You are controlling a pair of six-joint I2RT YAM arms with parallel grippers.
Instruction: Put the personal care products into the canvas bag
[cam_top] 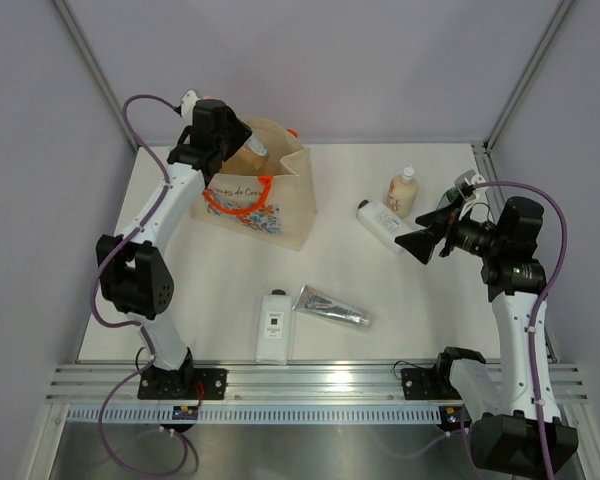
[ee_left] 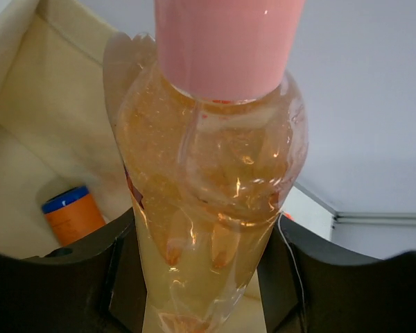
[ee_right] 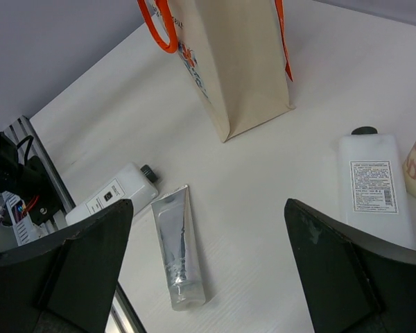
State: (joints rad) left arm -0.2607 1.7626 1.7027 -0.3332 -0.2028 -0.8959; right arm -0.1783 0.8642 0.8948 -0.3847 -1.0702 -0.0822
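Jaws of the left gripper [cam_top: 238,148] are clamped on the peach pink-capped bottle [ee_left: 208,187], over the mouth of the canvas bag [cam_top: 280,210] at 10 o'clock on the white bench [cam_top: 380,280]. At 3 o'clock the right gripper [cam_top: 420,243] has its jaws wide apart. Grey walls [cam_top: 330,60] close the far edge and sides. Near the 6 o'clock edge lie a white bottle [cam_top: 272,325] and a silver tube [cam_top: 332,306], with bare bench between them and the bag.

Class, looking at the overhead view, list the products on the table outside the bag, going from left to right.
near white bottle → silver tube → far white bottle → beige bottle → green bottle
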